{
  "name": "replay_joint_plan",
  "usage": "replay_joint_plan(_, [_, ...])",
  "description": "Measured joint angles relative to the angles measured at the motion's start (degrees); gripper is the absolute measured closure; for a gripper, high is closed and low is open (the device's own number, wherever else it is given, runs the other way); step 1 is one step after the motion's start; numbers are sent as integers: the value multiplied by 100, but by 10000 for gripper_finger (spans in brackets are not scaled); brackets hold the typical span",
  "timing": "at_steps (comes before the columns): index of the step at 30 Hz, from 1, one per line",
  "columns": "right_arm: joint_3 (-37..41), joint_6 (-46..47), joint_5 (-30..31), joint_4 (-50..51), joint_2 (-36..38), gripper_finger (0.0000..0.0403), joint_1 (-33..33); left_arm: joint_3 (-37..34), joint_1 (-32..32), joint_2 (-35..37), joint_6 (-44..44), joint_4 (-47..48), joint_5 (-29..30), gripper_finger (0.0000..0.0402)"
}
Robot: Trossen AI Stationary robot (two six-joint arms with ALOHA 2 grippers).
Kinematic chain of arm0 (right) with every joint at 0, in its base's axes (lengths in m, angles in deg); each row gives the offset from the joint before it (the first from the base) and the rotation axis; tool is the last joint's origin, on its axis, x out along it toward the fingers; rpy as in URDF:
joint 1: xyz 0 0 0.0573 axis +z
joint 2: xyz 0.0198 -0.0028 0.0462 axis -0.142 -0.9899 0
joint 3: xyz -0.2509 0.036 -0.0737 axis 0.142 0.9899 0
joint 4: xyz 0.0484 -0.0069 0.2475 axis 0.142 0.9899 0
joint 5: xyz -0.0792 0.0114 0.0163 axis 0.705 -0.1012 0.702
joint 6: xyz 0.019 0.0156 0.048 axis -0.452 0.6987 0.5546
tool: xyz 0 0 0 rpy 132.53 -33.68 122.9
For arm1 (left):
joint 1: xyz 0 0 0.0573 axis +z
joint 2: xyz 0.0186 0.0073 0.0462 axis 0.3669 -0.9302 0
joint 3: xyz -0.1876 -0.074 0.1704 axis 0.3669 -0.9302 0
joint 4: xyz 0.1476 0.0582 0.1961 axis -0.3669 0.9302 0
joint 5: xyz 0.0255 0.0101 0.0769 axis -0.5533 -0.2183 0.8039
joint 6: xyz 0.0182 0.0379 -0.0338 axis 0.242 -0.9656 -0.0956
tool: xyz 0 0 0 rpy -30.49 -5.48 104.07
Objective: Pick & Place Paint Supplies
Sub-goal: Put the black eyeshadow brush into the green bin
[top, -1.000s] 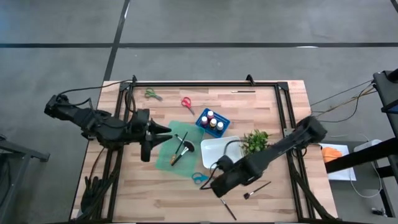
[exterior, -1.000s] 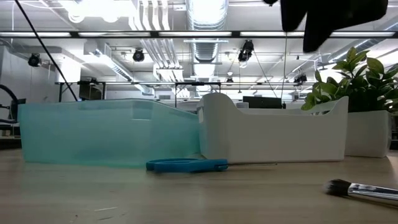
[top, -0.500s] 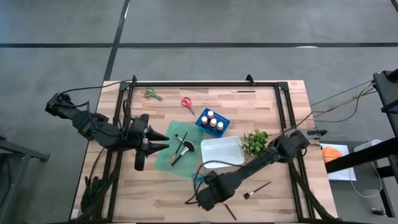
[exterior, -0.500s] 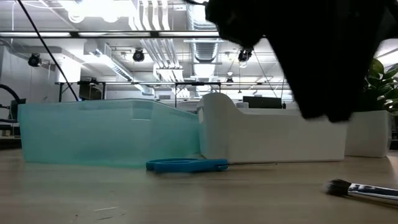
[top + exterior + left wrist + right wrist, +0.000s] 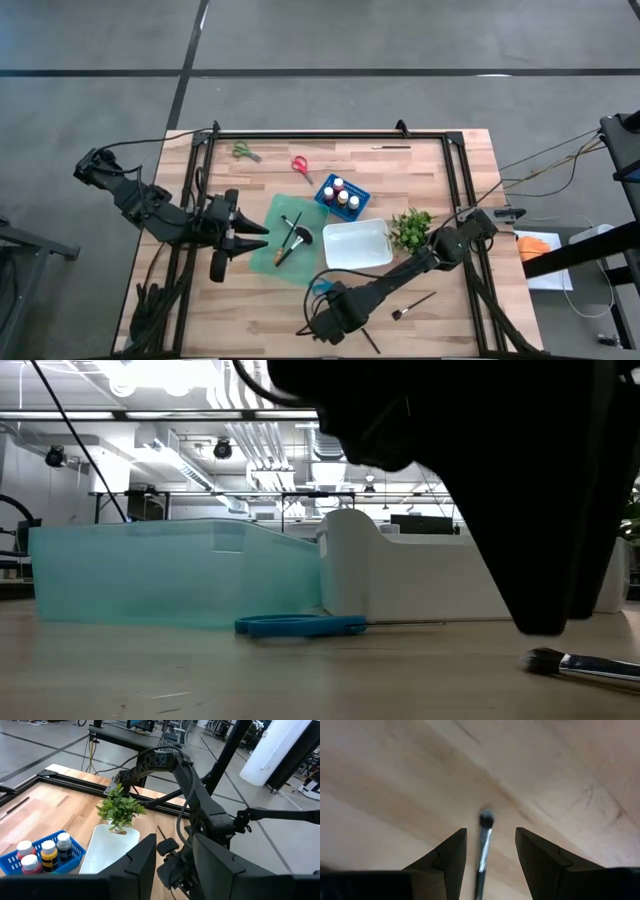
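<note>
A slim dark-handled brush (image 5: 482, 842) lies flat on the wooden table near its front edge, and it also shows in the low view (image 5: 585, 665). My right gripper (image 5: 490, 831) hangs open just above it, pointing down, with one finger on each side of the brush head and neither touching. My left gripper (image 5: 252, 233) hovers open with nothing in it beside the left edge of the teal tray (image 5: 262, 225). That tray holds three brushes (image 5: 293, 240). Blue scissors (image 5: 320, 287) lie in front of the tray.
A white tray (image 5: 355, 243) stands right of the teal one, with a leafy plant (image 5: 410, 228) beside it. Behind them is a blue basket of paint bottles (image 5: 342, 195). Red scissors (image 5: 300, 167) and green scissors (image 5: 243, 152) lie at the back. Another brush (image 5: 413, 305) lies front right.
My right gripper has dropped from above the white tray toward the table's near edge, tipping until it points straight down over the brush. Its fingers have stayed equally apart. My left gripper has swung a little toward the near edge. Nothing on the table has moved.
</note>
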Motion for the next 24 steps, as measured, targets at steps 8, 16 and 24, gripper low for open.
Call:
replay_joint_plan(8, [227, -137, 118, -328, 10, 236, -4, 0, -4, 0, 46, -3, 2, 264])
replay_joint_plan(16, [434, -139, 117, -574, 10, 236, 17, 0, -3, 0, 93, -25, 10, 264])
replay_joint_plan(24, [444, -178, 208, -691, 10, 279, 20, 0, -2, 0, 107, -25, 20, 264])
